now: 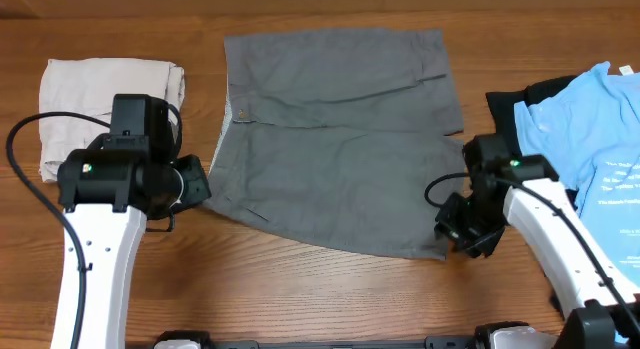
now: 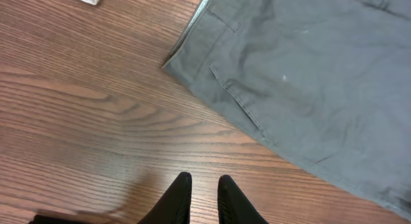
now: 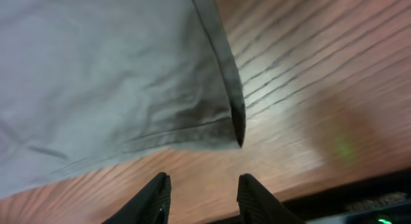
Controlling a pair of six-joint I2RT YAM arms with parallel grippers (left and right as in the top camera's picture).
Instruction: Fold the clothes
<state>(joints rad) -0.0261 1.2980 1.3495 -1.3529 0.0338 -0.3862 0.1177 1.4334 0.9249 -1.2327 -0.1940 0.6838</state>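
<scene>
Across the wooden table [image 1: 330, 289], the grey shorts [image 1: 340, 139] lie flat at centre frame, long axis left to right, waistband at left and leg hems at right. A blue T-shirt [image 1: 600, 139] on a black garment [image 1: 530, 94] sits at the right edge, and folded beige shorts [image 1: 100, 99] at upper left. My right gripper [image 3: 205, 182], fingers apart and empty, hangs close by the lower right hem corner and looks nearer to the cloth. My left gripper [image 2: 203, 180], fingers narrowly parted and holding nothing, waits off the lower left waistband corner; the shorts lie up and right of it.
</scene>
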